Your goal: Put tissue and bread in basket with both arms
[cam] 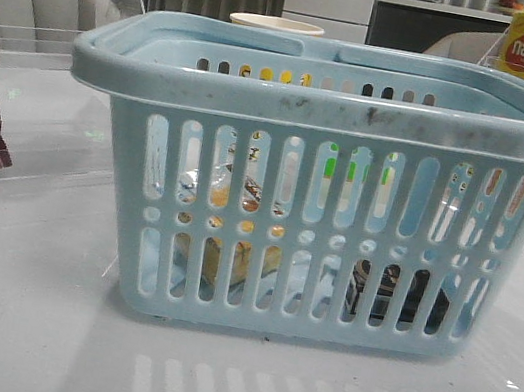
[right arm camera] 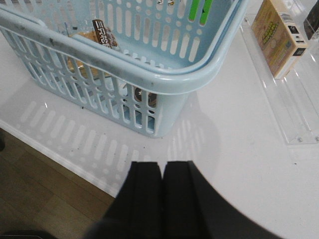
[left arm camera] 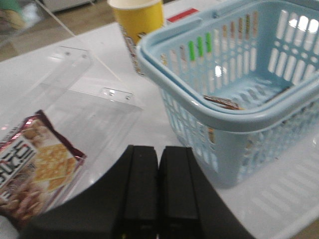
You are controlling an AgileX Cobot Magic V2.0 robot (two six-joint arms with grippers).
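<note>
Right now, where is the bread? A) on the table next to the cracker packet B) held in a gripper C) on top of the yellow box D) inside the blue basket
D: the bread shows through the slots of the basket, lying on its floor near the tissue, and both the left gripper and the right gripper are shut on nothing.

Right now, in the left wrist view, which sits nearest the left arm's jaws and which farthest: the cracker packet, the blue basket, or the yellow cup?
1. Cracker packet, beside the jaws.
2. Basket, on the other side.
3. Yellow cup, behind the basket's corner.
</note>
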